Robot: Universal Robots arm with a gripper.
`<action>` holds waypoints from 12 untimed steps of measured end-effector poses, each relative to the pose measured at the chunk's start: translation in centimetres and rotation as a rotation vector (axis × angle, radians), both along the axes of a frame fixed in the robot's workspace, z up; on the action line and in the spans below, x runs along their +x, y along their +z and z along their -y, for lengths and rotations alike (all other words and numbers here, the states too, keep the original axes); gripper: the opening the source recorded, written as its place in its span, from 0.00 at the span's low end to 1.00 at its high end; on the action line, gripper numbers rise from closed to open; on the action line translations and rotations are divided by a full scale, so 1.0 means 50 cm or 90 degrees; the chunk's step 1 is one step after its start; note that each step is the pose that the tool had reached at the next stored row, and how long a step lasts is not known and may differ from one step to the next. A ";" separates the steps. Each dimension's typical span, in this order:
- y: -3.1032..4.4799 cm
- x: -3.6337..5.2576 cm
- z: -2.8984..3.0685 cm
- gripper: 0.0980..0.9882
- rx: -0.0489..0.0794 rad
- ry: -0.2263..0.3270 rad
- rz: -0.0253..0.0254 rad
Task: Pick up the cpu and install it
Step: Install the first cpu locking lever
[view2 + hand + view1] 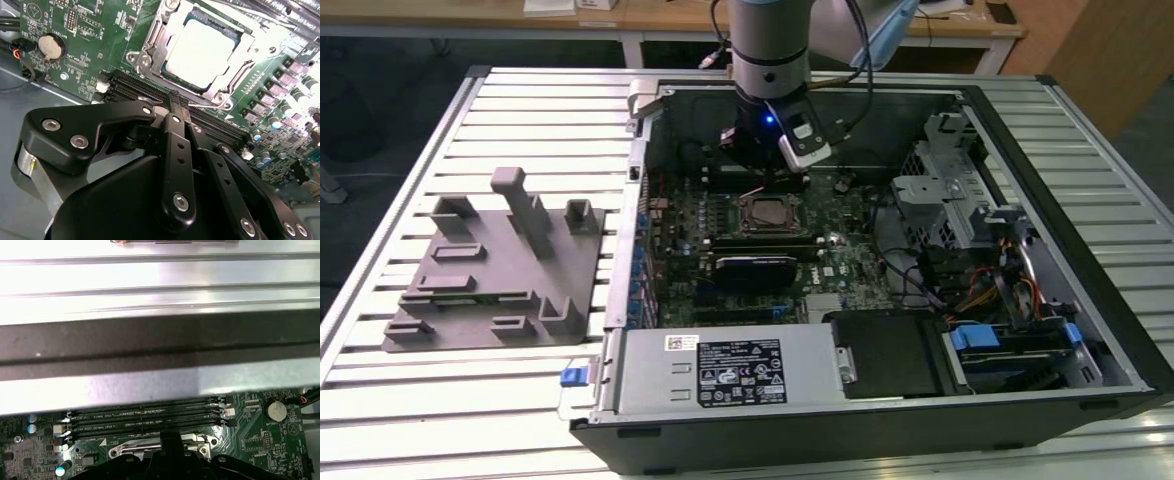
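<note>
Already seated: cpu (200, 52), pale silvery top up, lying flat inside socket (150, 50) on green motherboard (100, 50), metal frame around all four edges. In exterior view, same socket (765, 213) near middle of motherboard (847, 255), inside open computer case (1067, 300). Just beside socket, rows of dark memory slots (130, 87), running along one socket edge; seen too in first wrist view as memory slots (145, 417) beside socket frame (160, 442). Further from socket, round coin battery (51, 46) on board, likewise coin battery (275, 410) in first wrist view. Above memory slots and close to socket edge, gripper (178, 100), black fingers (175, 107) pressed together at tips, nothing between them, not touching cpu. In exterior view, gripper (754, 160) hanging under grey arm (771, 45), just beyond socket toward case's rear wall. Well apart from socket, outside case on exterior view's left, grey moulded tray (494, 265) resting on slatted metal table (400, 230). Near case's front edge, silver power supply (720, 375) with label.
</note>
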State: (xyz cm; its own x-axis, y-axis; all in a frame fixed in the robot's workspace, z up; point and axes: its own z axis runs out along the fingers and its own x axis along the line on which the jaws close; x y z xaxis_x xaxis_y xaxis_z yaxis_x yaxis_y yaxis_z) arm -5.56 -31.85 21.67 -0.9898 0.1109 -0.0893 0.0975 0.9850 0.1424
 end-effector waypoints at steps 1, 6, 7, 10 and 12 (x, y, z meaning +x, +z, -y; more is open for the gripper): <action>0.000 0.000 -0.001 0.01 0.000 0.000 0.0000; -0.002 0.001 -0.007 0.01 -0.001 0.000 0.0000; -0.002 0.001 -0.009 0.01 -0.001 0.000 0.0000; -0.003 0.001 -0.013 0.01 -0.003 0.000 0.0000; -0.004 0.001 -0.015 0.01 -0.003 0.000 -0.0001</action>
